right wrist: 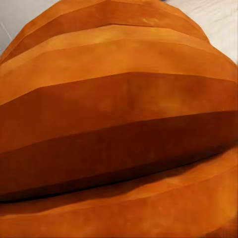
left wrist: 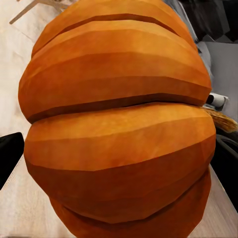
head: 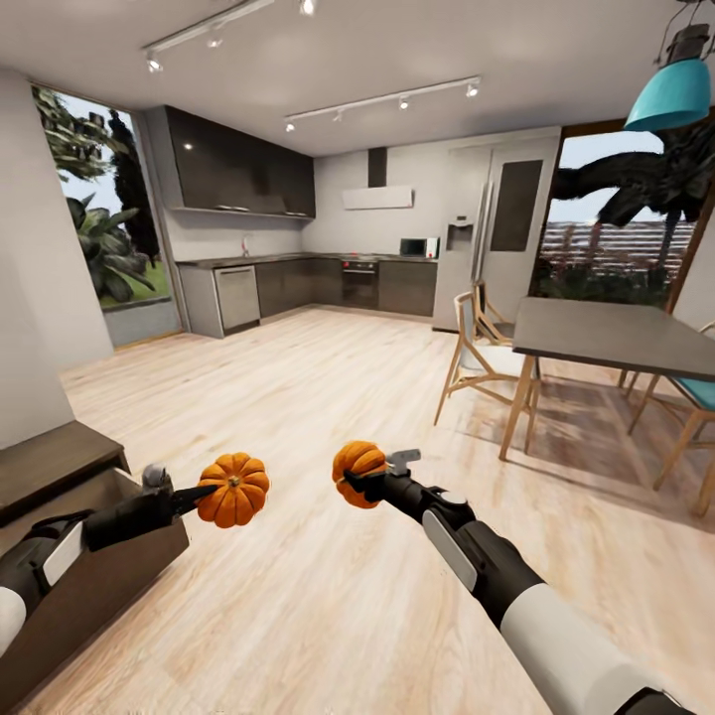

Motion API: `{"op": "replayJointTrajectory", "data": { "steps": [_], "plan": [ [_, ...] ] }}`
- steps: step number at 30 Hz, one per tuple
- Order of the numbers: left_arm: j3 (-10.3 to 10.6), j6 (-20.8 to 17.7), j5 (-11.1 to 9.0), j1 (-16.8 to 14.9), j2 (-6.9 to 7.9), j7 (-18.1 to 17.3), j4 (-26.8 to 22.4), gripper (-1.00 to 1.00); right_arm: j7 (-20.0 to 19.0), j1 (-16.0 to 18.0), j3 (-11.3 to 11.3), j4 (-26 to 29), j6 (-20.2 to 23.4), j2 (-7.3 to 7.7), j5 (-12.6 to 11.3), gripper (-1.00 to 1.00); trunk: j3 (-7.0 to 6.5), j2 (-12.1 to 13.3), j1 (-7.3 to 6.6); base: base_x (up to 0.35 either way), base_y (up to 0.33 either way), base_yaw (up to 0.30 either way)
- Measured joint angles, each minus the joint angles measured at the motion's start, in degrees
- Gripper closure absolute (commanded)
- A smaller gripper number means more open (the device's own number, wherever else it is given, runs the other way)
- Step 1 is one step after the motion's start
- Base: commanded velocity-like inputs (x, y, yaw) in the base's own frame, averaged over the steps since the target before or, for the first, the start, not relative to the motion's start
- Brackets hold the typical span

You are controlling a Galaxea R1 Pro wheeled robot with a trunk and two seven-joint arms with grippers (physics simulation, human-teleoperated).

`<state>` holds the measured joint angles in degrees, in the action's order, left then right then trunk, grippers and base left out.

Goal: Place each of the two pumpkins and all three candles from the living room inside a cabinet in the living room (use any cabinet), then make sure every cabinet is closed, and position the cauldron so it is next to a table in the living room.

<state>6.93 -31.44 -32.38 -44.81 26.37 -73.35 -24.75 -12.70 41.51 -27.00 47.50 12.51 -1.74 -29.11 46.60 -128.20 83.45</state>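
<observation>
Two orange ribbed pumpkins hang in the air above the wooden floor. My left gripper (head: 204,494) is shut on the left pumpkin (head: 234,490), whose stem faces the camera; up close in the left wrist view the same pumpkin (left wrist: 119,129) shows its ribs. My right gripper (head: 369,477) is shut on the other pumpkin (head: 357,471), seen very close in the right wrist view as the pumpkin (right wrist: 119,124). The low dark-brown cabinet (head: 60,467) stands at the lower left with an opened front panel (head: 99,586) under my left arm. Candles, cauldron and coffee table are out of view.
A dark dining table (head: 606,338) with wooden chairs (head: 477,357) stands at the right. The kitchen counter (head: 308,283) and fridge (head: 497,228) line the far wall. A grey wall (head: 40,298) rises at the left. Wooden floor (head: 298,397) stretches ahead.
</observation>
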Motion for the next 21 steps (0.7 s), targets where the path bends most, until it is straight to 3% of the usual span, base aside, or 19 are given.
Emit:
{"op": "replayJointTrajectory", "data": {
  "steps": [2, 4, 6, 21],
  "plan": [
    [0.01, 0.01, 0.02, 0.00, 0.00, 0.00, 0.00, 1.00, 2.65, 0.00, 0.04, -0.01, 0.03, -0.89, 0.14, 1.00, 0.09, 0.00, 0.00, 0.000, 0.000, 0.242],
    [0.02, 0.00, 0.02, 0.01, 0.01, 0.00, -0.01, 1.00, 7.98, -0.02, 0.08, 0.02, 0.05, -1.38, 0.25, 1.00, 0.21, 0.00, 0.00, 0.000, 0.000, 0.222],
    [-0.07, -0.03, -0.07, 0.00, 0.00, -0.01, -0.02, 1.00, 10.19, -0.02, 0.04, 0.13, 0.00, -1.54, 0.02, 1.00, 0.34, 0.00, 0.00, 0.000, 0.000, 0.211],
    [-0.03, -0.01, -0.02, 0.00, 0.00, 0.00, -0.01, 1.00, 11.61, -0.03, -0.04, 0.13, -0.03, -1.70, -0.07, 1.00, 1.41, 0.00, 0.00, 0.031, 0.000, 0.202]
  ]
}}
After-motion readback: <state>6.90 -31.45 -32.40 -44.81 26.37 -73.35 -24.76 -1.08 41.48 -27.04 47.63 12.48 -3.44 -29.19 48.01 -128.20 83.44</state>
